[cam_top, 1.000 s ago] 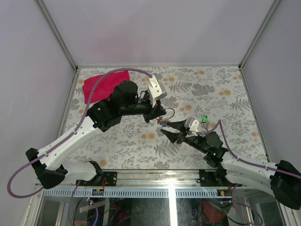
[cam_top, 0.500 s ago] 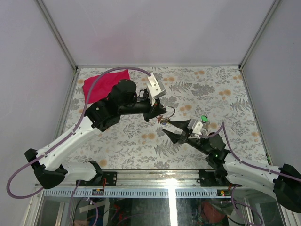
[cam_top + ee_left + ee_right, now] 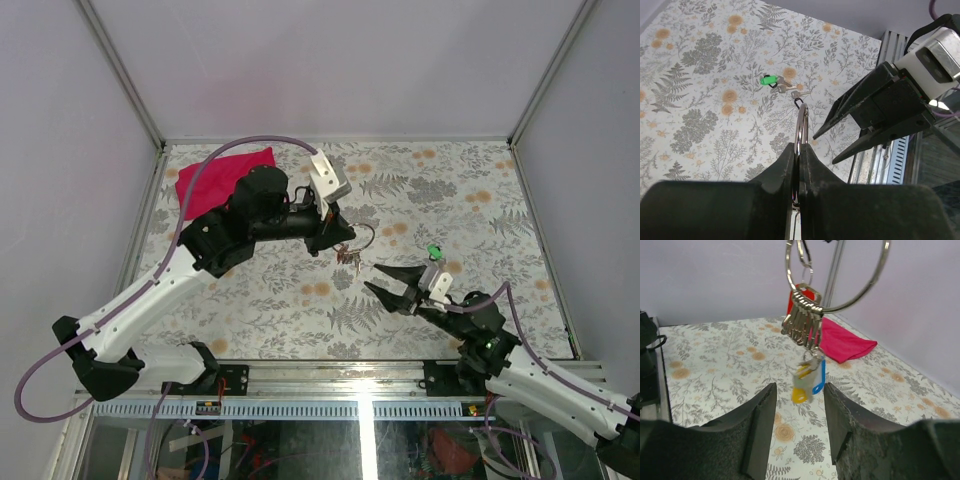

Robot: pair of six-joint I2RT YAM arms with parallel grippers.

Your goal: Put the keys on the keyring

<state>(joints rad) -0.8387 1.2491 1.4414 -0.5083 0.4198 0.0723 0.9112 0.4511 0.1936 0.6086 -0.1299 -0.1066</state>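
Nearest, the right gripper points left and far over the table, whose matte cover is printed with grey ferns and orange blooms. Its 2 black, wedge-shaped plastic fingers are spread apart with nothing between them, and their tips stop just short of the hanging bunch.

Just beyond, in the air, the keys hang as a tight fan of flat silver blades. Small blue, yellow and pale plastic tags dangle under them. They are threaded on the keyring, a thin, shiny loop of round steel wire. The left gripper pinches the ring's rim, its 2 black fingers pressed together on the wire.

To the right, a green-tagged key lies flat on the cover beside the right wrist. In the far left corner lies a soft, crumpled red cloth.
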